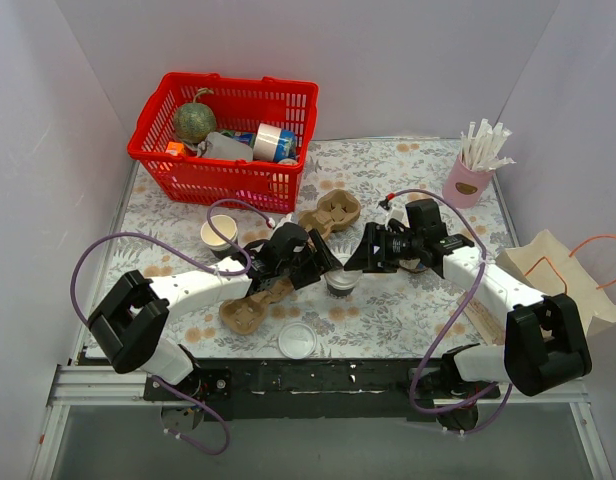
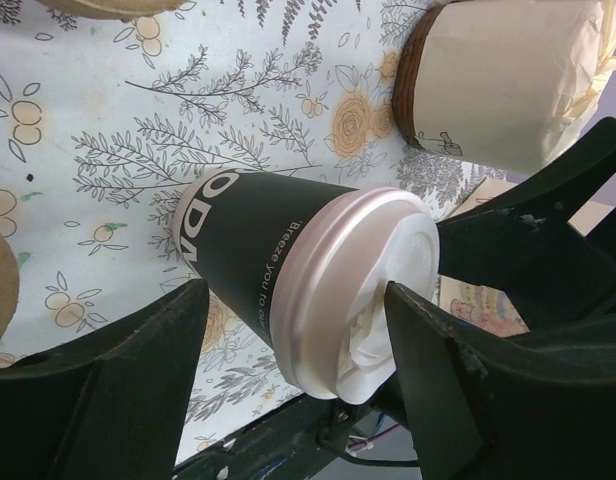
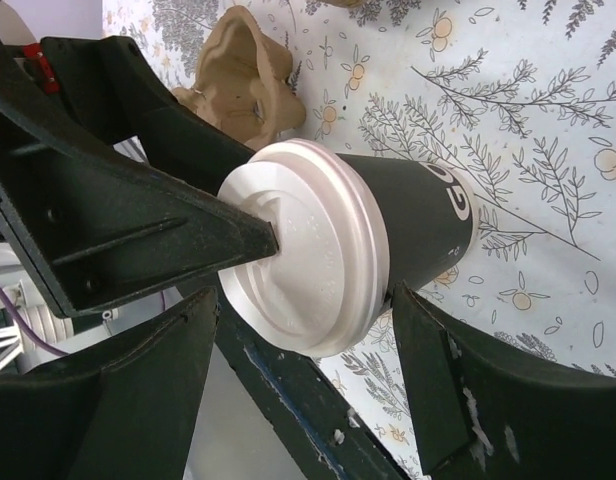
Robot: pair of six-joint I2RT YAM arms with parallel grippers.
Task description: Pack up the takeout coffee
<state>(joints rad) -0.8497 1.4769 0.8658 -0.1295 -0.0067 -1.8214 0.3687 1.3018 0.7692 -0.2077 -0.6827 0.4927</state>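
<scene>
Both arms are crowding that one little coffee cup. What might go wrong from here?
1. The left gripper and right gripper both straddle the takeout coffee, jaws open and very close together, so they might bump each other.
2. A knock near the white lid could tip the cup or loosen the lid, spilling whatever is inside.

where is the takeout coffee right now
In the top view the takeout coffee stands upright at mid-table, just right of the cardboard cup carrier, between the left gripper and right gripper.
</scene>
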